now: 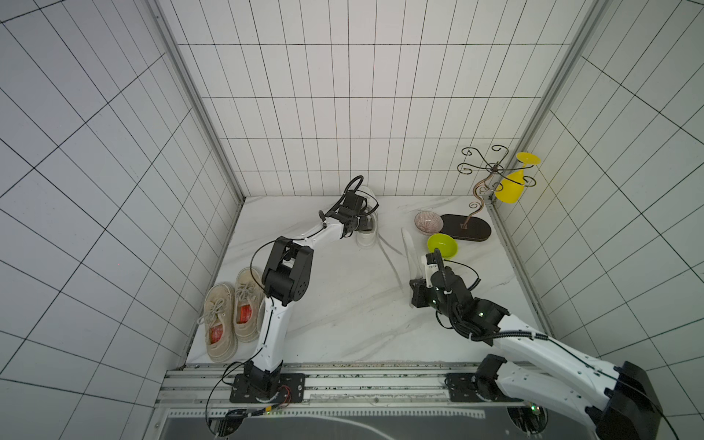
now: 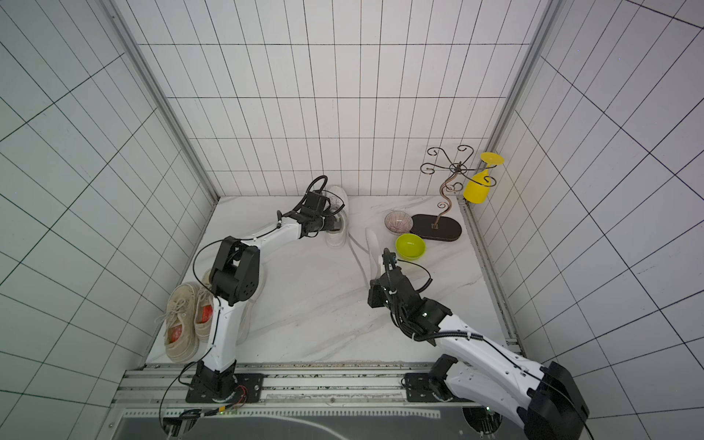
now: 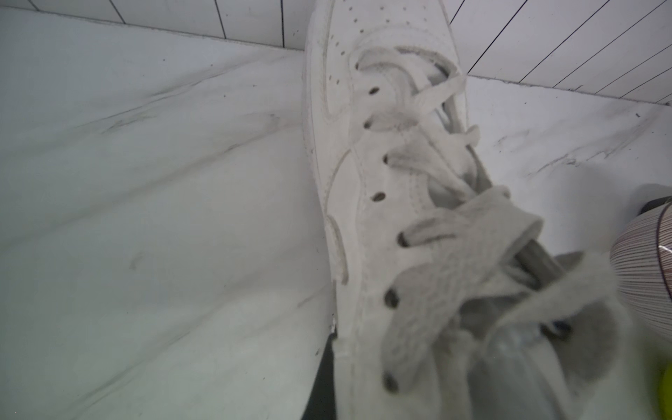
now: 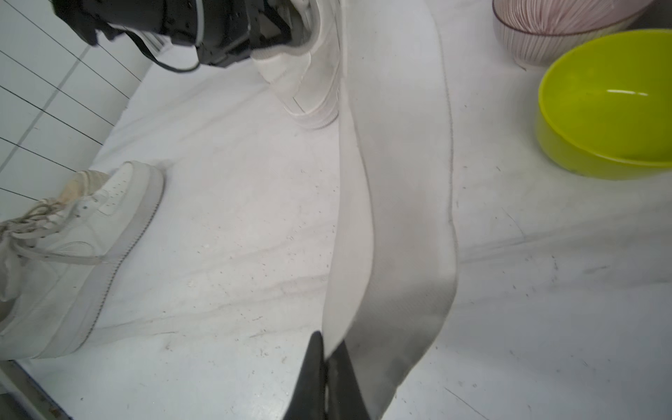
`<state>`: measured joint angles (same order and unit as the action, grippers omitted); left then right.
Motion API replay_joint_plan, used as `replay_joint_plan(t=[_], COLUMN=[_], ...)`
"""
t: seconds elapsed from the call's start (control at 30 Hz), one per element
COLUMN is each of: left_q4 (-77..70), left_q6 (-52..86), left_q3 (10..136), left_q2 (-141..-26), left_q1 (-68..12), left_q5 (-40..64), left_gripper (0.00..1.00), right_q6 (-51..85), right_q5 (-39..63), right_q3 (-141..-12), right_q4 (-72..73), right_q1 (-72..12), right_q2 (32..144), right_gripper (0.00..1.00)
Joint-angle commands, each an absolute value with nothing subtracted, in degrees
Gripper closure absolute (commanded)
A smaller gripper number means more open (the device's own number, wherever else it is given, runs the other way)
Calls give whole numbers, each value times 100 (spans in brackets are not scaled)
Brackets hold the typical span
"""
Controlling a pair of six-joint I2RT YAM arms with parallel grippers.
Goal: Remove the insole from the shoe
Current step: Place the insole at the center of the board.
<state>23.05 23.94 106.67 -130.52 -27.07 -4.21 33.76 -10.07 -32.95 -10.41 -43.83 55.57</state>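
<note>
A white, grey-veined marble worktop (image 1: pixel 343 316) forms the floor of the cell. White tiled walls (image 1: pixel 343 114) with dark grout rise from its far edge and both sides, joined by grey metal posts (image 1: pixel 196 95) at its far corners. An aluminium rail (image 1: pixel 381 377) runs along its near edge. The light is soft and even.

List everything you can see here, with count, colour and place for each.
white sneaker: one, white, back centre
other white sneaker: one, white, near side by left arm
beige sneakers: two, beige, near left corner
insole: one, white, outside the shoe, centre right
striped bowl: one, pinkish, back right
green bowl: one, lime, beside striped bowl
wire rack: one, dark, back right corner
glass: one, yellow, hanging on wire rack
table: one, white marble, underneath
left claw: one, black, shut on white sneaker
right claw: one, black, shut on insole
</note>
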Motion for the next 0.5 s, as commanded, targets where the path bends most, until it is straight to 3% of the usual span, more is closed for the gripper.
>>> replay_joint_plan(t=[0.0, 0.17, 0.47], left_q4=[1912, 1969, 2035], left_q6=[2240, 2338, 2395], left_q3=[11422, 11683, 11494], left_q2=[-13357, -13588, -13343], left_q1=[-2747, -2809, -2911], left_q5=[-216, -153, -141], left_gripper=[100, 98, 65], right_q6=[3938, 4055, 3908], right_q5=[-1485, -1582, -1782], right_q3=[-3146, -3322, -3694], right_q4=[-1735, -2044, -2460], right_q1=[-4324, -4257, -4019], right_q2=[5866, 6548, 7420], right_gripper=[100, 100, 100])
